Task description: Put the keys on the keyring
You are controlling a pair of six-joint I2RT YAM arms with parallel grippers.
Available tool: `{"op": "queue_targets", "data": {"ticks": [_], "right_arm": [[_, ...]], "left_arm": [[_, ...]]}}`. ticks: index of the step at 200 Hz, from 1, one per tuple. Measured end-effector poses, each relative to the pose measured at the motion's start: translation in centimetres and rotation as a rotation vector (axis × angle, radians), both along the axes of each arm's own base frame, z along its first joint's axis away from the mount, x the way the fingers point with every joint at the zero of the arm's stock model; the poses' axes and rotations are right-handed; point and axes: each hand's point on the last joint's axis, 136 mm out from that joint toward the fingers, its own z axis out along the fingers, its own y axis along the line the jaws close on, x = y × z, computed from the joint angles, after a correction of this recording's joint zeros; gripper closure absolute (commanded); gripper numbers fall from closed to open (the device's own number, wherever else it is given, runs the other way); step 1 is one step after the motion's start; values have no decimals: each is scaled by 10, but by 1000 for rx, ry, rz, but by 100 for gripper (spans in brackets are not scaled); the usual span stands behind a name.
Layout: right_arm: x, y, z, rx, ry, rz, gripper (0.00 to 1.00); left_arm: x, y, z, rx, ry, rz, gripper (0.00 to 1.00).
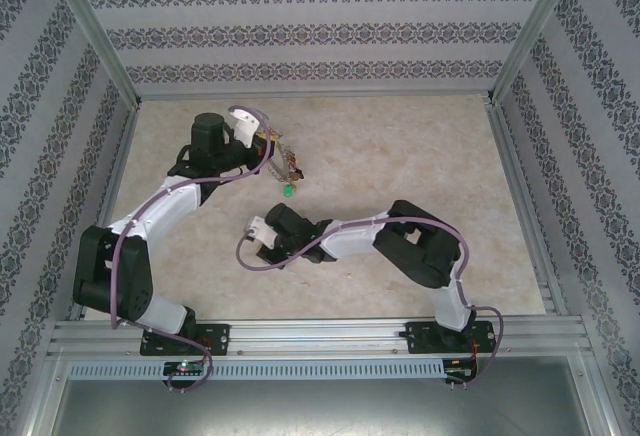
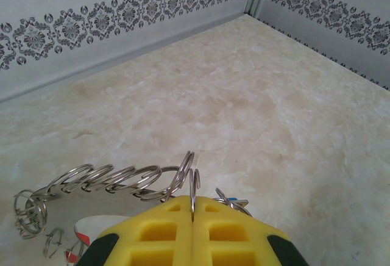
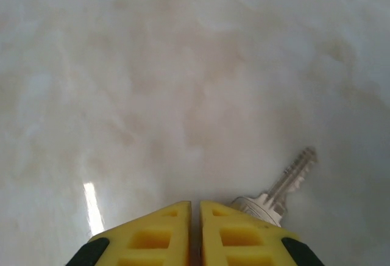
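Keyring [image 2: 113, 179] shows against a beige marbled tabletop [image 2: 256, 107] ringed by patterned walls [image 2: 91, 28].

Light is bright, even and diffuse in all three views, casting only soft, faint shadows on the pale desk [image 1: 400, 156]; a small white glare streak sits low left in the right wrist view, where the marbled surface looks hazy, and the overhead view is slightly coarse.

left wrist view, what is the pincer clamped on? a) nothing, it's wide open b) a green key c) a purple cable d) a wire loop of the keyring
d: the left pincer is shut, with a thin loop of the keyring standing up between its yellow fingers.
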Motion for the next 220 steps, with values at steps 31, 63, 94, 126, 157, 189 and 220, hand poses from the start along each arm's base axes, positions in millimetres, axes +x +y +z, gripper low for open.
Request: {"op": "queue_targets", "data": {"ticks": [31,63,94,126,157,189,220], "right_arm": [[-2,-49,-2,-19,11,-89,86],[1,-105,-3,-18,22,-221,86],[10,-157,-3,2,28,-379,86],[19,-197,-1,32,58,-528,84],[28,-233,13,94,110,-700,78],[39,-260,44,204,155,-850,72],[43,-284,53,187,267,-978,68]], "left_arm": [[-13,0,-1,-7,8,-18,100],[-34,-2,-6,-21,26,-57,100],[-61,-5,-12,-37,39,-105,100],[-86,-10,-14,-43,37,-150,100],[-107,-15,-13,-49,31,-196,100],[-127,-30,-11,-40,24,-275,100],[-146,-47,-14,-33,29,-348,100]]}}
